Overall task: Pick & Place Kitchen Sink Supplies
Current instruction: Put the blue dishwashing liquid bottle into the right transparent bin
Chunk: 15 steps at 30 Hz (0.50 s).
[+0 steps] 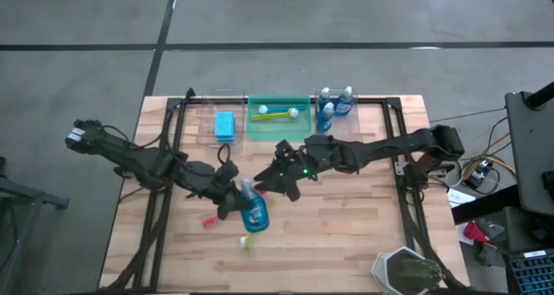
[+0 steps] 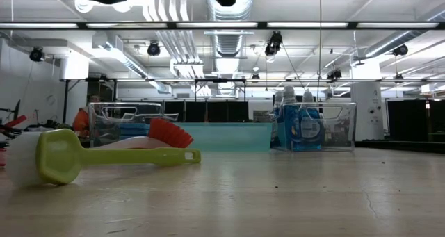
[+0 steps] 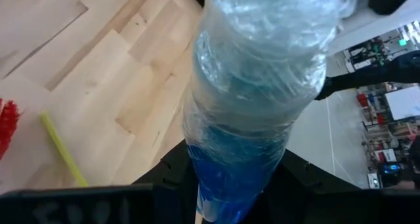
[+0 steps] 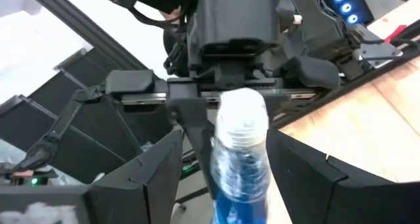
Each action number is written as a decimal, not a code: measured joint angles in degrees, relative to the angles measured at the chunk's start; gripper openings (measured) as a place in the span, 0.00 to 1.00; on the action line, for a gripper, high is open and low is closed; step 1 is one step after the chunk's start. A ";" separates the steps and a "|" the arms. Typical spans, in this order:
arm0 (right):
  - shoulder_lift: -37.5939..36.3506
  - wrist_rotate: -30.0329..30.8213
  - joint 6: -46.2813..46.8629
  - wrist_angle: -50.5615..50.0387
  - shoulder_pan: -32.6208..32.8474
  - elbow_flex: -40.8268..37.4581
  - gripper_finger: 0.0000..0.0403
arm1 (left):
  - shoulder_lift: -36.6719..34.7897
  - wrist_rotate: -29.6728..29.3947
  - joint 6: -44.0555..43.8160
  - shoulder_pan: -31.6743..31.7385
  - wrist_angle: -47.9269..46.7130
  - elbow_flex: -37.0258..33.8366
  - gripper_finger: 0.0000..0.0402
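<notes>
One small clear plastic bottle of blue liquid [image 1: 253, 210], pinched around its middle by the left end effector [image 1: 235, 202], looks slick, crushable and bottom-heavy, so the spread right end effector [image 1: 275, 179] should take its ribbed neck.

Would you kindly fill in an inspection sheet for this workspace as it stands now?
Surface: wooden table, bare boards near the front.
Job's things: bottle of blue liquid held off the table; blue sponge in a clear bin; brushes in the green bin; three bottles in the right clear bin; a yellow-handled brush and a red brush on the table.
Clutter: a potted plant at the table's front right corner.
Grippers: left gripper shut on the bottle's middle; right gripper open around its cap end.
Cables: bundle off the table's right edge.
Surroundings: grey floor; dark equipment at right.
</notes>
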 joint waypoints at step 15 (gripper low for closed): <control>2.80 -0.94 1.48 5.79 -0.15 0.00 0.54 | 0.22 1.88 0.77 0.80 1.25 0.00 0.32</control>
